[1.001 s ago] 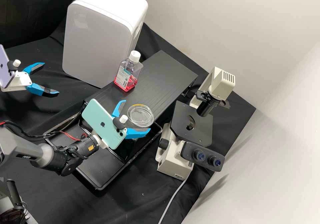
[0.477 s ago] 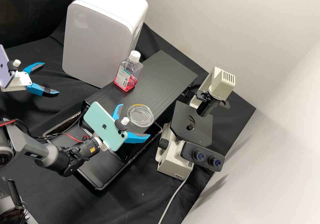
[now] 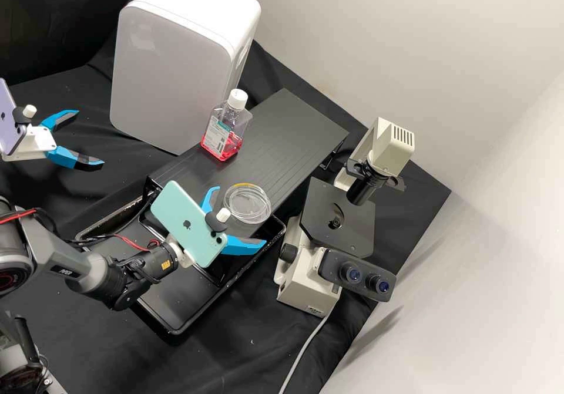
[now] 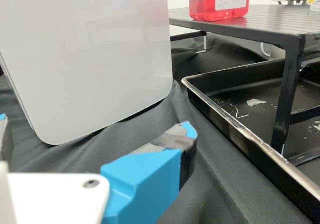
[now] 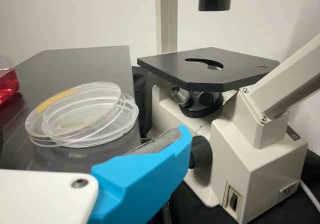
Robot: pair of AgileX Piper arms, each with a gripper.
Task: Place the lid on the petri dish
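A raised shelf (image 3: pixel 282 138) stood over the far part of a tray (image 3: pixel 176 317) on the bench. A bottle (image 3: pixel 226 127) stood on the shelf's left side. The petri dish (image 3: pixel 248 203) sat at the shelf's near edge, with the lid (image 5: pixel 82 96) lying on it, shifted a little off-centre. A box-shaped appliance (image 3: pixel 182 59) stood to the far left of the shelf, and a microscope (image 3: pixel 341 235) to its right. The right gripper (image 3: pixel 241 216) hung over the tray, just near-left of the dish. The left gripper (image 3: pixel 89 137) hung well to the left, near the appliance.
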